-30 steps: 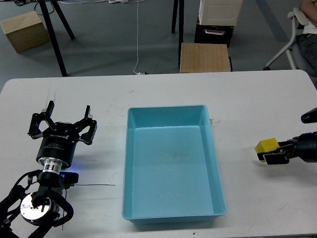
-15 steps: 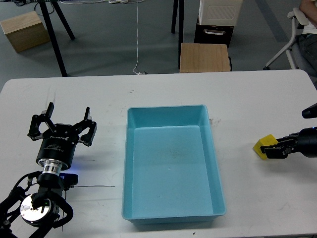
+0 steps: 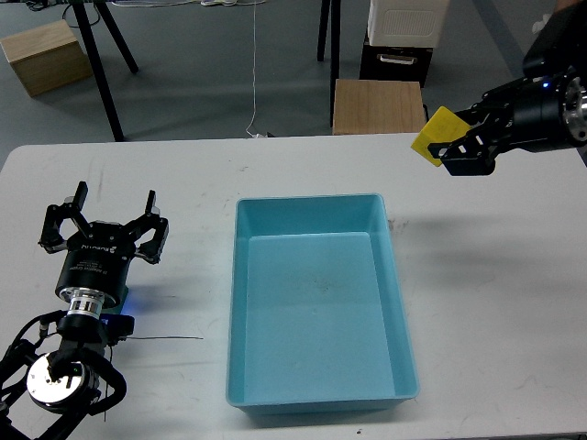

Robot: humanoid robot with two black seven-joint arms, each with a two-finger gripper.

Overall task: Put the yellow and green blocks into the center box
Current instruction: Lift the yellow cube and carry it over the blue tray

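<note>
My right gripper is shut on a yellow block and holds it high in the air, above the table's far right part and right of the box's far corner. The light blue box sits in the middle of the white table and has nothing in it. My left gripper is open and empty over the left side of the table, well left of the box. A green block is partly in view behind my left gripper's wrist.
A wooden stool and a black-and-white cabinet stand beyond the table's far edge. A wooden box and stand legs are on the floor at the far left. A thin black wire lies near my left arm.
My right gripper has lifted the yellow block from low over the table at the right edge, moving it up and to the left. The left arm has shifted slightly left.
</note>
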